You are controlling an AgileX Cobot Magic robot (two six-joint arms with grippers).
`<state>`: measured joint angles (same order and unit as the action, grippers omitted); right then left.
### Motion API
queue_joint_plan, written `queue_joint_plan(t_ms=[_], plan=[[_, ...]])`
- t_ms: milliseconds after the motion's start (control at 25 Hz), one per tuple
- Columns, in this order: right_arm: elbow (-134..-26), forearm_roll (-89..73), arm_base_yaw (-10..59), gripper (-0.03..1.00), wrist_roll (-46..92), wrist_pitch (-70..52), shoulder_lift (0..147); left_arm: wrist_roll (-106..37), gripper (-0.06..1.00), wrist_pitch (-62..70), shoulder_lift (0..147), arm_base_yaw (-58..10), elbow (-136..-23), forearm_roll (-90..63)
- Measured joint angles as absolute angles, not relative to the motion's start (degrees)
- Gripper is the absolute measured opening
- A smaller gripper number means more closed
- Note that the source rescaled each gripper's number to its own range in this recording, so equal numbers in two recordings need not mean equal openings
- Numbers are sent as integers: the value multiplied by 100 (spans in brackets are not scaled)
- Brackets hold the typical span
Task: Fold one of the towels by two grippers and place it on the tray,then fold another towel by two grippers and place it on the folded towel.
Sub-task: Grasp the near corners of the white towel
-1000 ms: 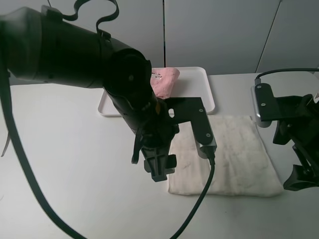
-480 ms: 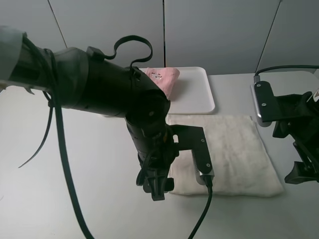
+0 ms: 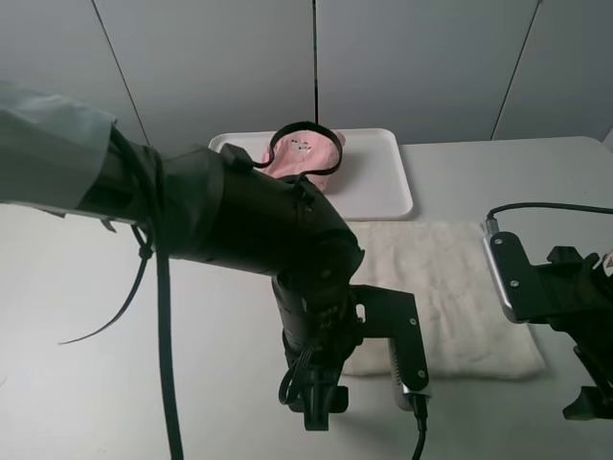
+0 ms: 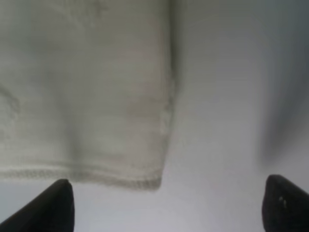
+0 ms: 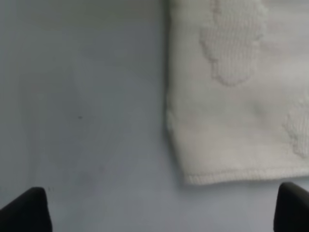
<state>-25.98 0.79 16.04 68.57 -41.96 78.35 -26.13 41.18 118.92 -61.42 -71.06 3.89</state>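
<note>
While L hand (image 4: pixel 164 208) gapes, cream towel (image 3: pixel 450 278) lies flat.

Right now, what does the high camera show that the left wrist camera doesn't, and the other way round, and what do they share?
Only the high camera shows the tray at the back of the table, with the pink towel folded on it. Only the left wrist camera shows, up close, the stitched hem at a corner of the cream towel, with the left gripper open above it, its fingertips wide apart and nothing between them. Both show the cream towel lying flat on the table.
</note>
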Motion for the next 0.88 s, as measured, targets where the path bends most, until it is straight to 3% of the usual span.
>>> queue_joint_plan(t_ms=[880], plan=[[-2524, 79, 1604, 100, 7299, -3542, 7835, -2559, 100, 4240, 12242, -6248, -7370, 433]])
